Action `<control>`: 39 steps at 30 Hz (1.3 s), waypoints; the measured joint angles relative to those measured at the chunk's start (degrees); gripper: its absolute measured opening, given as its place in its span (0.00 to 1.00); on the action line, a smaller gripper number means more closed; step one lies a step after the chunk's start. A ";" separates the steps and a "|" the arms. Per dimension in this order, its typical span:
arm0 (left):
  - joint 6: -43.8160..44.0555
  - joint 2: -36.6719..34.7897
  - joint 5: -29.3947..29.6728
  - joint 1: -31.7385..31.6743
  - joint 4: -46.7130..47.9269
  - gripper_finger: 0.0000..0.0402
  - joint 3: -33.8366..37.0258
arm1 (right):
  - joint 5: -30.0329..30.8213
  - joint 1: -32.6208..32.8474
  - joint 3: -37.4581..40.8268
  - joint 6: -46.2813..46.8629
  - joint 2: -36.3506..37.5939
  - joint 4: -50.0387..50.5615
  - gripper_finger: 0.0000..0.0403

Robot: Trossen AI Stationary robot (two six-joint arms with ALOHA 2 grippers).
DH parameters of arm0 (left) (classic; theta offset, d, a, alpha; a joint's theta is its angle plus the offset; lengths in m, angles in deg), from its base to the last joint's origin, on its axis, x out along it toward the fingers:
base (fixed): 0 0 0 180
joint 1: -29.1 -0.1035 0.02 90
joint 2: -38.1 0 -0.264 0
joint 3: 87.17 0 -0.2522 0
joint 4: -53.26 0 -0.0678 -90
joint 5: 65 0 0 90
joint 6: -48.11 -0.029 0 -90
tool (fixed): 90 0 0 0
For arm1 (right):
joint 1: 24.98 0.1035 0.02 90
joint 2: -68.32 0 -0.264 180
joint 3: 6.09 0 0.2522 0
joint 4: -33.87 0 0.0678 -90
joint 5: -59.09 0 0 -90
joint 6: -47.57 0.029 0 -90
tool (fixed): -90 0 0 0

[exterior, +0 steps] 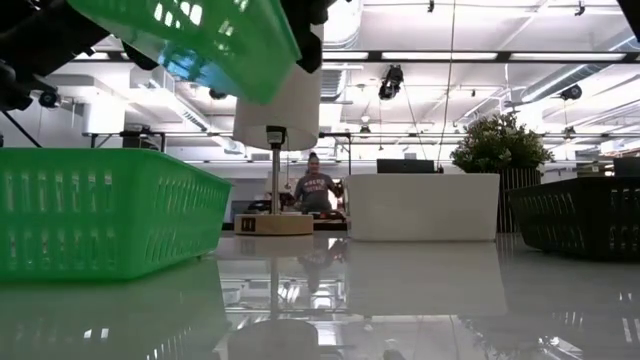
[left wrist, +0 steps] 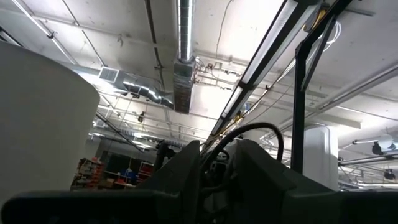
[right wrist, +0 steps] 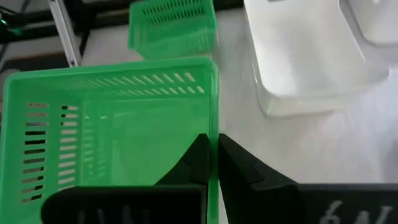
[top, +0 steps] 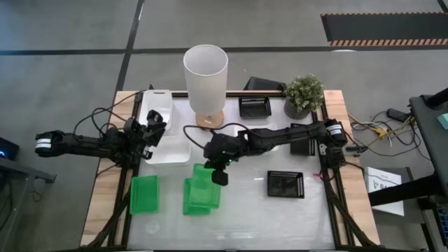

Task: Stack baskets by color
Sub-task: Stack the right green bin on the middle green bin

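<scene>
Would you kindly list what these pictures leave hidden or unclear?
- Left hand: in the high view its fingers blur into the white baskets; its wrist view shows mostly ceiling.
- Green basket held by the right hand: whether it touches the green basket below is hidden by overlap.
- Low view: the lifted basket is cut off by the top edge.

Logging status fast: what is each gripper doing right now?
Left gripper: still, part open, holding nothing.
Right gripper: closed on a green basket's rim.

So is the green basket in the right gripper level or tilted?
Tilted. The right gripper pinches the green basket by its wall, lifted clear of the table; the low view shows it slanting.
</scene>
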 joint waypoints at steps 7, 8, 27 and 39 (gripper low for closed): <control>0.00 0.11 0.02 0.00 0.04 0.22 0.00 | -0.03 0.52 2.84 -3.90 0.00 -12.26 0.02; 0.00 0.11 0.02 0.00 0.02 0.22 0.00 | -0.02 0.60 3.67 -4.20 0.00 -14.15 0.02; -0.01 0.11 0.06 0.00 0.02 0.22 0.00 | 0.00 0.82 23.47 -2.16 0.00 -38.76 0.03; -0.02 0.11 0.11 0.00 0.02 0.22 0.00 | 0.49 1.28 24.79 -3.54 0.00 -40.76 0.16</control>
